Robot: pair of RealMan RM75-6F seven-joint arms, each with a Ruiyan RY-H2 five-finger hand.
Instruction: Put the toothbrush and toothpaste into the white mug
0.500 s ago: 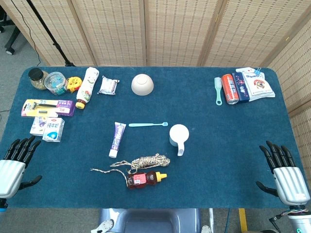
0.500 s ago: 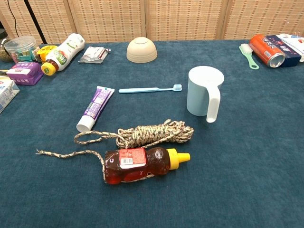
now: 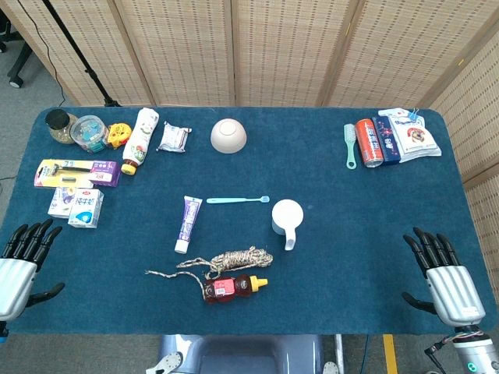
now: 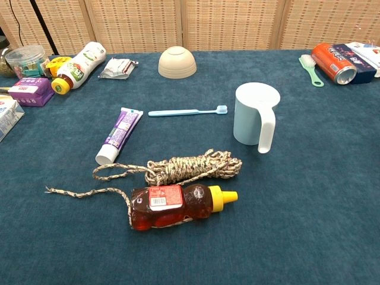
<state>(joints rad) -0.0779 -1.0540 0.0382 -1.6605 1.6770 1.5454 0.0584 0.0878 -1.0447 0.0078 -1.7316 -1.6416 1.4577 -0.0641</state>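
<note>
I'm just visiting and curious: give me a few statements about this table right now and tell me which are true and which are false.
1. The toothbrush is already standing in the white mug. False: it lies flat on the table, left of the mug.
2. The toothpaste lies on the table near the toothbrush. True.
3. The left hand holds the toothpaste. False: it holds nothing, fingers spread, at the table's near left edge.
4. The right hand is empty with its fingers apart. True.
5. The mug stands upside down with its base up. True.
6. The bowl at the far side sits right way up. False: it rests upside down.
</note>
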